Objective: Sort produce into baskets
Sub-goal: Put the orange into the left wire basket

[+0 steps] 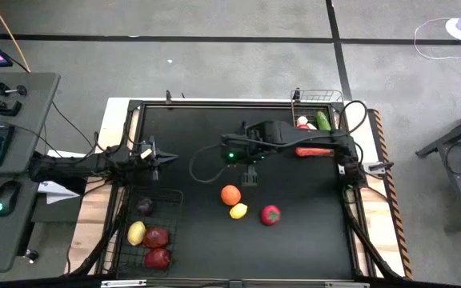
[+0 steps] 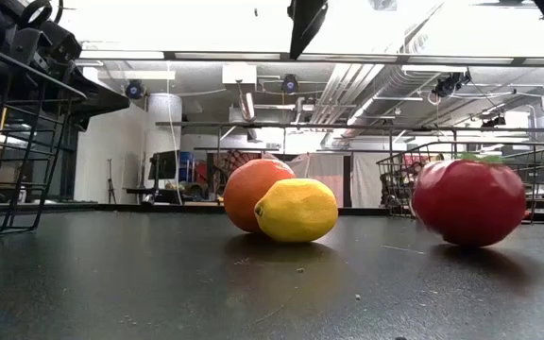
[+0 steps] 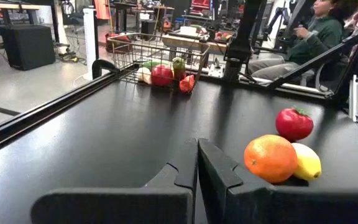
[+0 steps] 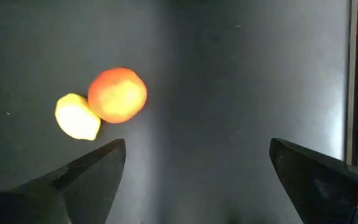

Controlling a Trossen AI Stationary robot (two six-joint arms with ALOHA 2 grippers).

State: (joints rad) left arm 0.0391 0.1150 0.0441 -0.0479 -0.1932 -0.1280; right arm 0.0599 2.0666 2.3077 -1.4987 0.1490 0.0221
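Three loose pieces of produce lie mid-table: an orange (image 1: 230,194), a yellow lemon (image 1: 238,211) touching it, and a red round fruit (image 1: 270,214) a little to the right. My right gripper (image 1: 249,177) hangs open above the table, just far of the orange, pointing down. In its wrist view the orange (image 4: 117,94) and lemon (image 4: 78,116) lie beyond its fingers (image 4: 197,149), nothing between them. My left gripper (image 3: 196,155) rests shut at the table's left side. The dark basket (image 1: 126,240) holds several fruits. The metallic basket (image 1: 336,98) holds a green cucumber (image 1: 323,121).
An orange carrot-like piece (image 1: 314,151) lies under my right arm, in the metallic basket. The dark basket stands at the near left corner, the metallic one at the far right. A raised black rim (image 1: 214,105) frames the table. A seated person (image 3: 309,31) shows beyond the right side.
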